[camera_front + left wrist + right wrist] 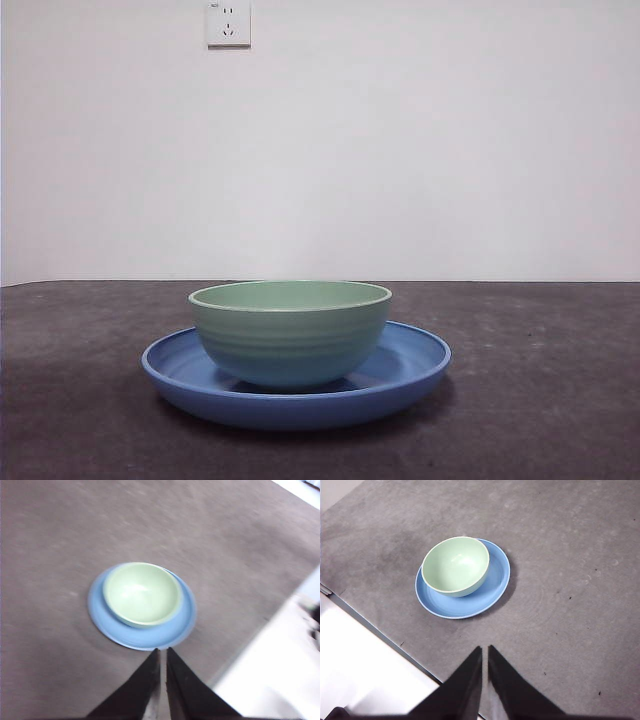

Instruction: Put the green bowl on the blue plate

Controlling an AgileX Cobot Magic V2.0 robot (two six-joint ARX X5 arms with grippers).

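The green bowl (pixel 290 330) stands upright inside the blue plate (pixel 410 365) on the dark grey table, a little off the plate's centre. Both also show in the left wrist view, bowl (pixel 142 594) on plate (pixel 182 625), and in the right wrist view, bowl (pixel 455 565) on plate (pixel 495 585). My left gripper (pixel 163 652) is shut and empty, raised well clear of the plate. My right gripper (pixel 485 650) is shut and empty, also raised and away from the plate. Neither arm shows in the front view.
A white wall with a socket (pixel 228 22) stands behind the table. The table's edge (pixel 375 625) runs close to the plate in the right wrist view, with white floor beyond. The left wrist view is blurred.
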